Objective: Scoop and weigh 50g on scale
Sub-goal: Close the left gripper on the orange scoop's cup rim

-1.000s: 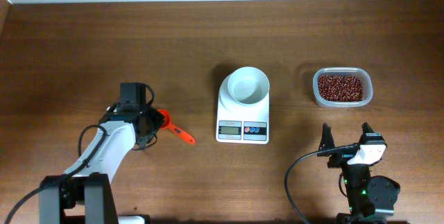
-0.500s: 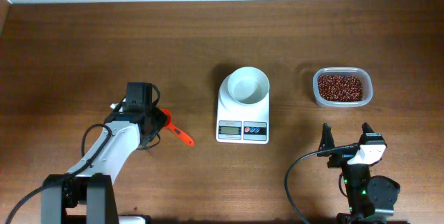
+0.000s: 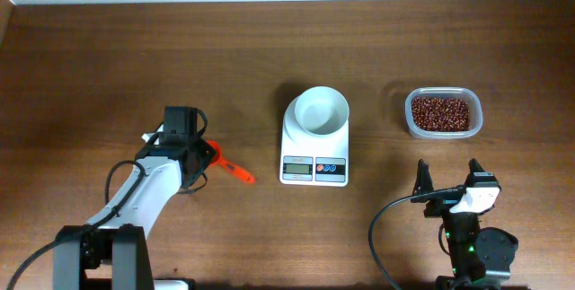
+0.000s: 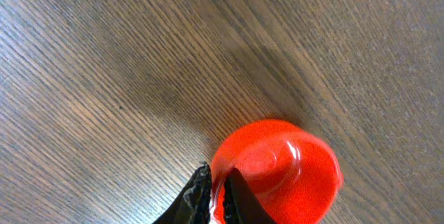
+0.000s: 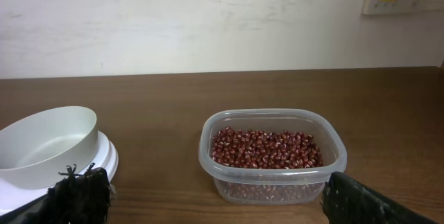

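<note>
The right tool [image 3: 447,177] sits nearest the robot's base, in front of the scale [image 3: 314,166] and off to its right. Its two black fingers are spread wide with nothing between them. That arm is folded in tight and the wrist points level across the counter [image 3: 108,57], a dark brown wood with fine straight grain.

Left of the scale and well apart from it, the left arm bends forward in a white shell with its wrist turned straight down. The left tool [image 4: 218,192] is nearly closed, its dark fingertips pinching the thin rim of a scoop [image 4: 277,168]. The scoop is glossy orange plastic, a round cup with a short flat handle that angles toward the scale's near left corner.

The scale stands mid-counter. It is smooth white plastic, a rounded rectangle with a grey display and blue and red buttons along its near edge. A round white bowl [image 3: 321,110] rests on its far part.

Right of the scale and slightly farther back sits a clear plastic tub [image 3: 442,133] with rounded corners, holding small red-brown beans [image 5: 267,148].
</note>
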Controlling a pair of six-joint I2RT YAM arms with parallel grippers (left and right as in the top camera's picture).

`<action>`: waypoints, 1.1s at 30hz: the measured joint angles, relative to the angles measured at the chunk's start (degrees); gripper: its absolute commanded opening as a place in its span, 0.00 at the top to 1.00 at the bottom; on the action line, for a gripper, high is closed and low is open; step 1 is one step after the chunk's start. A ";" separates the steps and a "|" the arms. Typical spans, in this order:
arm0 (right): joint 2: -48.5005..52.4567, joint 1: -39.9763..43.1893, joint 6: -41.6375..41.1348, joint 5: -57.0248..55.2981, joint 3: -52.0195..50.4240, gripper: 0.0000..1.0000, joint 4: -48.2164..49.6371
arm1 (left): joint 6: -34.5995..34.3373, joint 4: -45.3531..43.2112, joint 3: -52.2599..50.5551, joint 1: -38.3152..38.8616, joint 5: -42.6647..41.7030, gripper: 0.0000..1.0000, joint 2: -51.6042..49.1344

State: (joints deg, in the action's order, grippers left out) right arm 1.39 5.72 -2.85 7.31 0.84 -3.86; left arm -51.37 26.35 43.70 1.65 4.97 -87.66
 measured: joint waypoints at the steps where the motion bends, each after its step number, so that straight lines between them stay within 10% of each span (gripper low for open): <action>1: 0.00 0.00 0.00 0.00 0.00 0.01 0.00 | 0.00 0.17 0.00 0.00 0.02 0.93 0.00; 8: 0.00 0.00 0.02 0.02 0.00 0.01 0.02 | 0.20 1.66 0.00 0.00 0.02 0.66 0.00; 33: 0.00 0.00 0.02 0.00 0.00 0.01 0.00 | 0.22 -1.16 -1.95 0.00 0.02 0.75 0.00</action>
State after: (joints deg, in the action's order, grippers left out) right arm 1.39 5.72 -2.83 7.31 0.84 -3.86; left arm -51.16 25.19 41.76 1.65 4.99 -87.66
